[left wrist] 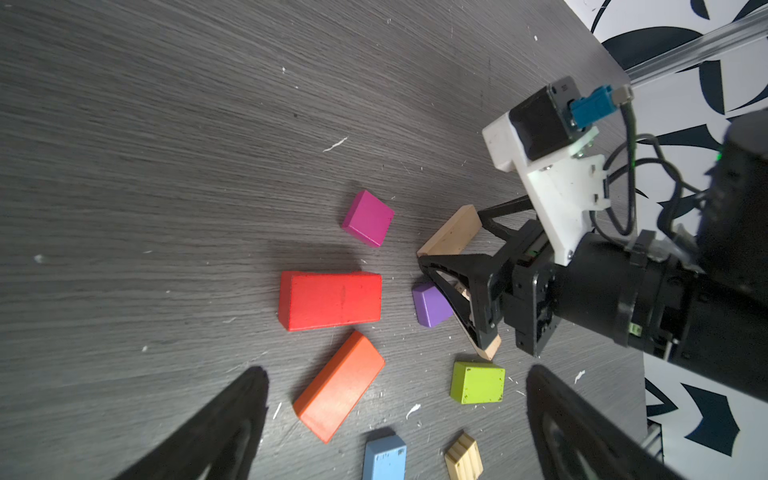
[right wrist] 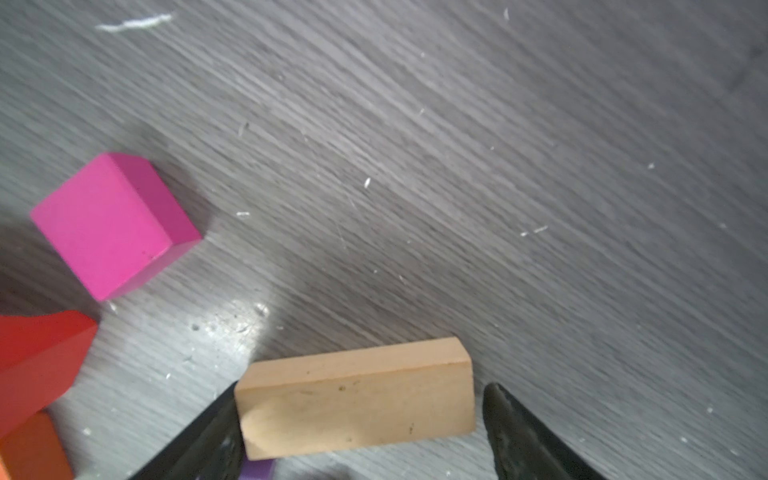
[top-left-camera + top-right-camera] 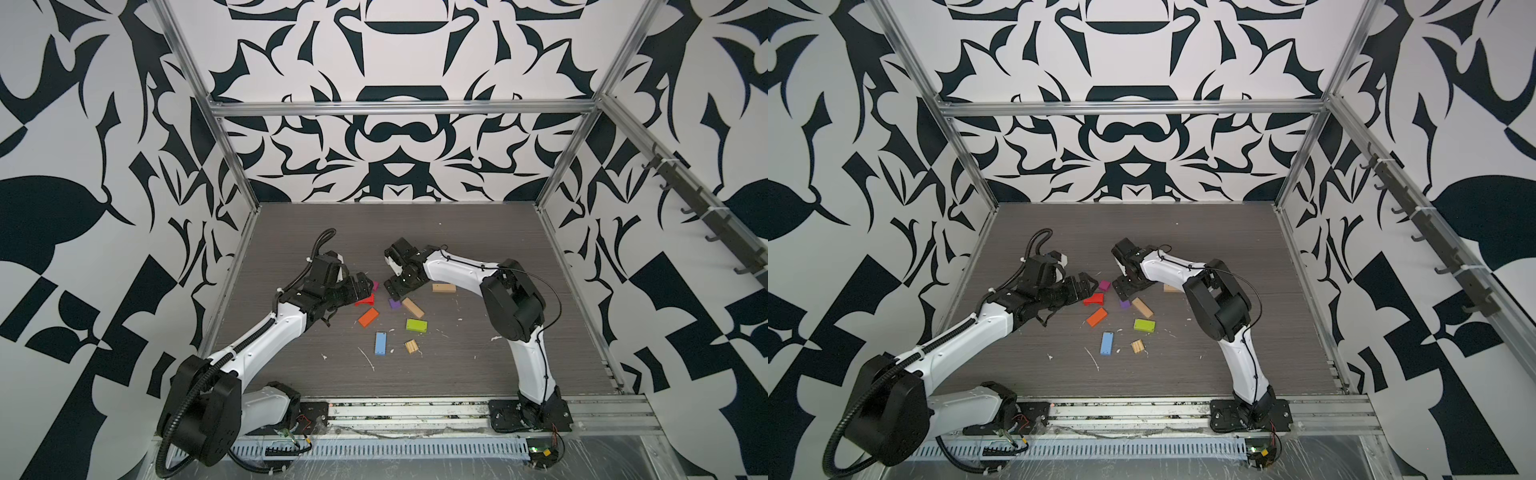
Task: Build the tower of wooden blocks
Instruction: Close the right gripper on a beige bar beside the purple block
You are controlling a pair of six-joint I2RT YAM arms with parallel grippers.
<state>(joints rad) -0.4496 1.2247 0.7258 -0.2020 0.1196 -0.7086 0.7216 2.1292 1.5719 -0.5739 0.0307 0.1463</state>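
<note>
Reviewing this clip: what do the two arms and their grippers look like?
Both arms have white shells with black joints. The left arm carries a thick black corrugated conduit; the right arm a thin black cable. The left gripper and right gripper have black tapered fingers. The right wrist's white camera mount bears a blue connector.

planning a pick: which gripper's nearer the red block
Left. The left gripper hovers beside the red block; the right gripper straddles a tan plank past the purple cube.
</note>
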